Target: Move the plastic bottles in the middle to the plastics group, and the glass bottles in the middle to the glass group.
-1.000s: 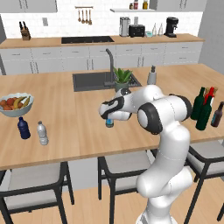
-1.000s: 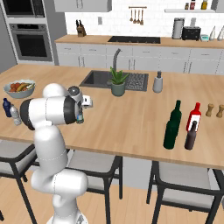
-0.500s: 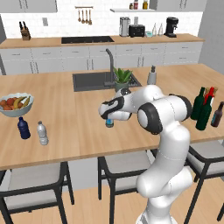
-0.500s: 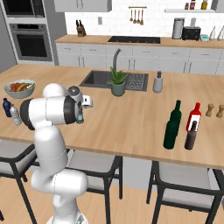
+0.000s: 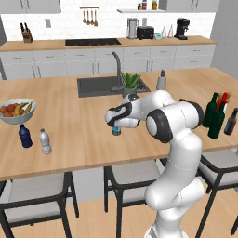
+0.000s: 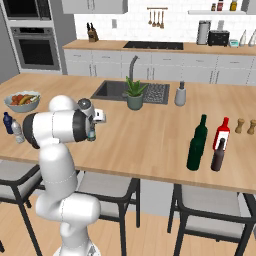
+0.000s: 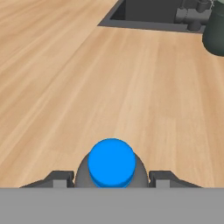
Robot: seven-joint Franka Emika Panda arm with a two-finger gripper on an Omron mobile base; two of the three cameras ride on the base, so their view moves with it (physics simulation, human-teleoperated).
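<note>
The small clear plastic bottle with a blue cap stands upright mid-counter, just in front of the sink. My gripper is over it from above, with both fingertips pressed against its shoulders, so it is shut on the bottle. The same bottle peeks out below the hand in the right base view. The plastics group, a navy bottle and a silvery-clear bottle, is at the far left. At the far right stand two green wine bottles, a red bottle and a slim brown bottle.
A fruit bowl sits behind the plastics group. The sink with its faucet, a potted plant and a soap dispenser lie behind the hand. Two small shakers stand far right. Stools line the counter's near edge.
The fingers are still closed on the plastic bottle. The arm and the bottle stay where they were.
</note>
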